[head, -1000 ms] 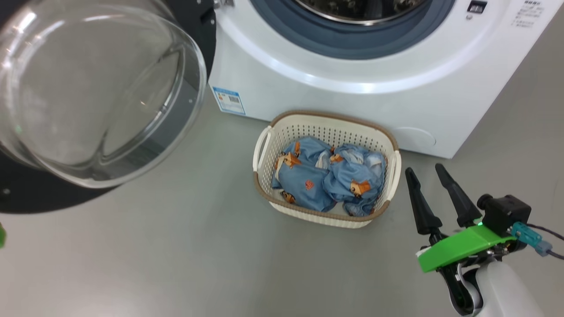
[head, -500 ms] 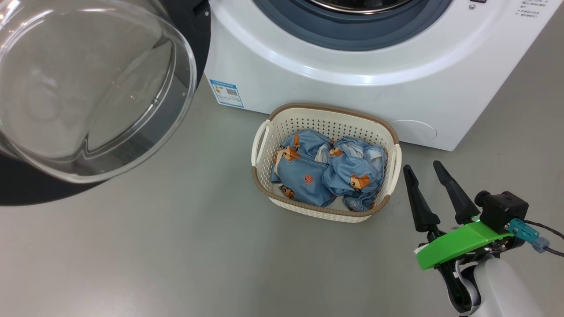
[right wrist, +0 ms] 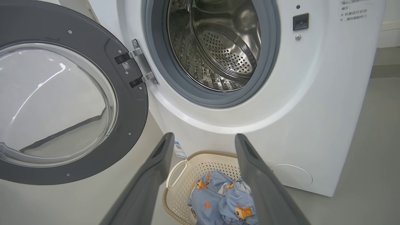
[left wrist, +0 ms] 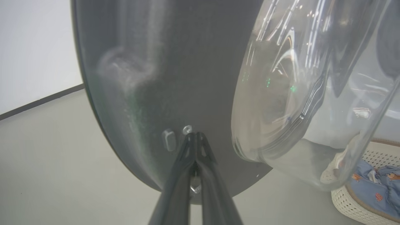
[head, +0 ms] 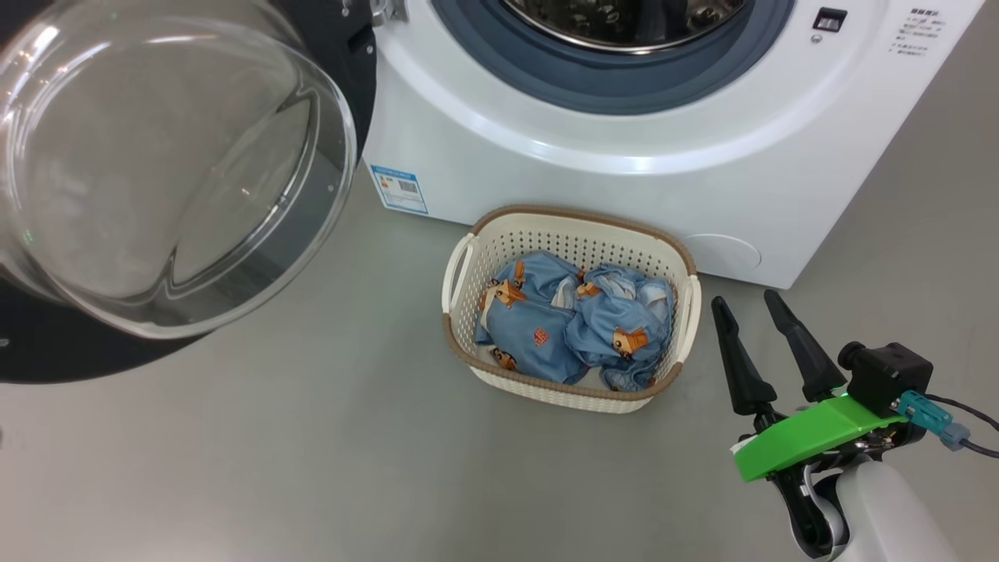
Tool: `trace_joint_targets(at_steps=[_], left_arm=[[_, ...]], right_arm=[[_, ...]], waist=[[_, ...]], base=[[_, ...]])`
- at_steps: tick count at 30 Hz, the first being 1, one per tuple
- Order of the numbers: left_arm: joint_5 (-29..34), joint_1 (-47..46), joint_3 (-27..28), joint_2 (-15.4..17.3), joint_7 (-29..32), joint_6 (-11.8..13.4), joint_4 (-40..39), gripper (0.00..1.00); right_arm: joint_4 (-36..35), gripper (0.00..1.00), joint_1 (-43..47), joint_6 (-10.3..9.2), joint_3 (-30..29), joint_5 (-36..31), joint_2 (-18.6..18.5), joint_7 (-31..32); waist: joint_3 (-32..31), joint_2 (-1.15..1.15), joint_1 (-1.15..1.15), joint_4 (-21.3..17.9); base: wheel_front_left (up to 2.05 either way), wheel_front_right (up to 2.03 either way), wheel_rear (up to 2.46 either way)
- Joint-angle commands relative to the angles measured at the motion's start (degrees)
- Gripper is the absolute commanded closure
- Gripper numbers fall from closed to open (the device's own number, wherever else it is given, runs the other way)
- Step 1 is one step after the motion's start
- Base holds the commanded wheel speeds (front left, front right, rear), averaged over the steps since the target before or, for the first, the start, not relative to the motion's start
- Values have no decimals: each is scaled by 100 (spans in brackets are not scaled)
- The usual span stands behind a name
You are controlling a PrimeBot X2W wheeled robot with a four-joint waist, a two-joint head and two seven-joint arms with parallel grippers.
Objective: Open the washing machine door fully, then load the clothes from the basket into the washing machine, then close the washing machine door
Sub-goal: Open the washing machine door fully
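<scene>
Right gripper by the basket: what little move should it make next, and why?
Probably swing the right gripper left over the basket and lower it onto the clothes. Its jaws stand open, the washing machine door is swung wide, and both garments lie in the basket.

Bright, even indoor light from overhead leaves only faint, soft shadows on the grey floor [head: 312,468]. White glare streaks the glass bowl of the washing machine door [head: 172,164], and a bright band gleams on the white front of the washing machine [head: 546,179]. In the left wrist view the door's dark ring looks hazy and blurred, with small green reflections. The right wrist view curves straight lines near its edges.
</scene>
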Motion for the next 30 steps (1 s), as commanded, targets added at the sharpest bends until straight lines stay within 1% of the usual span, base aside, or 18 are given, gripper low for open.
trace_joint_targets(at_steps=[1,6,7,8,9,10,11,20,21,25,30], left_arm=[[-70,27,177,400,-71,17,-154,100],[-55,394,347,325,-76,54,-549,100],[-45,485,400,304,-77,76,-662,75],[-45,583,461,279,-77,93,-781,55],[-33,690,518,255,-77,122,-903,23],[-23,804,580,233,-77,155,-1030,4],[-15,919,642,207,-77,188,-1160,0],[68,1997,996,-185,-78,529,-2462,0],[68,1997,996,-185,-78,529,-2462,0],[132,2371,1061,-388,-78,713,-3035,0],[189,2751,1049,-587,-78,896,-3562,0]], right_arm=[[-117,0,9,9,165,35,60,-69],[-113,0,128,9,196,83,21,-69],[-114,0,154,9,207,89,12,-69],[-118,0,179,9,213,94,3,-69],[-120,0,205,9,220,102,-4,-69],[-119,0,231,9,228,111,-10,-69],[-118,0,254,9,236,122,-18,-69],[-95,0,417,9,409,185,-137,-69],[-95,0,417,9,409,185,-137,-69],[-89,0,438,9,470,186,-185,-69],[-86,0,447,9,531,191,-238,-69]], waist=[[-99,0,0,-24],[-324,0,0,-89],[-369,0,0,-113],[-414,0,0,-137],[-460,0,0,-166],[-506,0,0,-201],[-548,0,0,-237],[-860,0,0,-617],[-860,0,0,-617],[-948,0,0,-830],[-1019,0,0,-1124]], base=[[0,0,0],[0,0,0],[0,0,0],[0,0,0],[0,0,0],[0,0,0],[0,0,0],[0,0,0],[0,0,0],[0,0,0],[0,0,0]])
